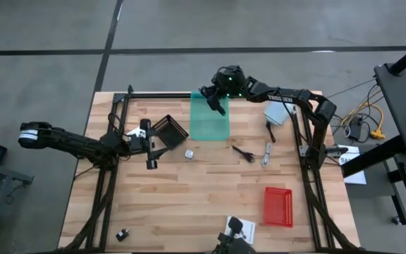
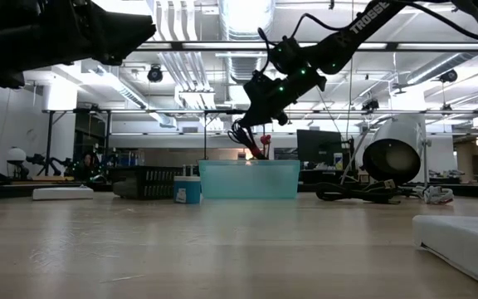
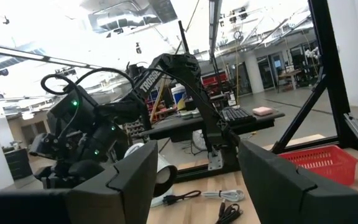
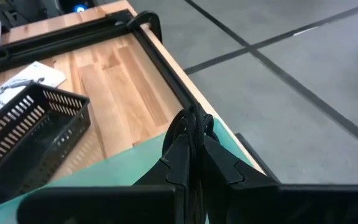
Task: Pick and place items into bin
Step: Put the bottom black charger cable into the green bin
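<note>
Right wrist view | right gripper [image 4: 191, 163] jaws clamped on coiled black cable [image 4: 194, 124] | above teal bin [image 1: 209, 120]

The surface [image 1: 189, 190] was light wood planks with visible grain. The bin [image 1: 210, 123] was see-through teal. Beside it sat a black mesh basket [image 1: 170, 130], and a bright red mesh basket [image 1: 278, 207] lay further off. The right end effector [image 1: 216, 99] was black with green lights, pinching a black cable [image 4: 194, 127]. The floor [image 1: 48, 42] was grey with dark lines.
</note>
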